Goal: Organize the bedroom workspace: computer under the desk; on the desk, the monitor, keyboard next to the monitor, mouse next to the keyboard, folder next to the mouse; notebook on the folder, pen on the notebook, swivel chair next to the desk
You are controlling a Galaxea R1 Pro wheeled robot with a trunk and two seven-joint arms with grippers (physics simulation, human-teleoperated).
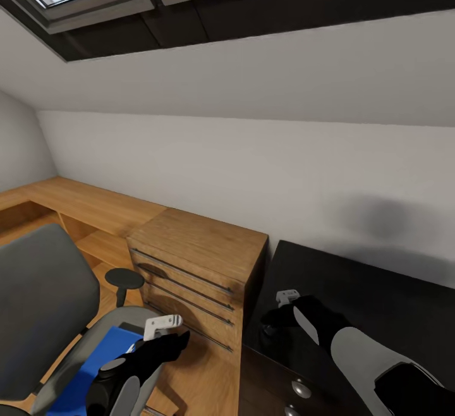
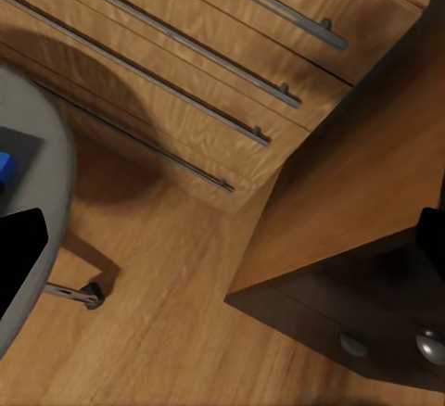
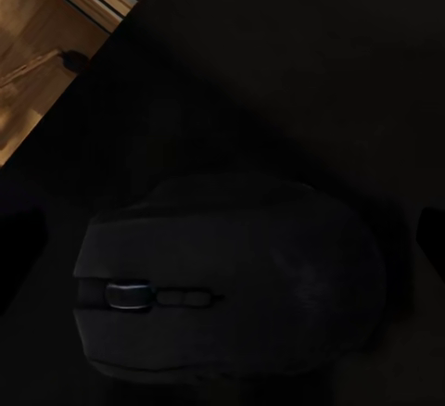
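Looking at the mouse (image 3: 227, 281) first: it's a black one with a scroll wheel, and in the right wrist view it sits on the black desk (image 1: 379, 289) near the end beside the wooden chest (image 1: 202, 258). The right gripper (image 1: 284, 312) hangs right over it with its fingers spread wide either side, nothing held. So my read is the mouse step is the one in hand, though I can't tell whether it's being set down or about to be picked up.

The blue folder (image 1: 95, 365) lies on the swivel chair (image 1: 38, 302) seat, just under the left gripper (image 1: 165, 329). Can't really tell if that one's open or shut.

No keyboard or monitor in sight here, so the next move probably calls for checking where they sit before going for the folder.
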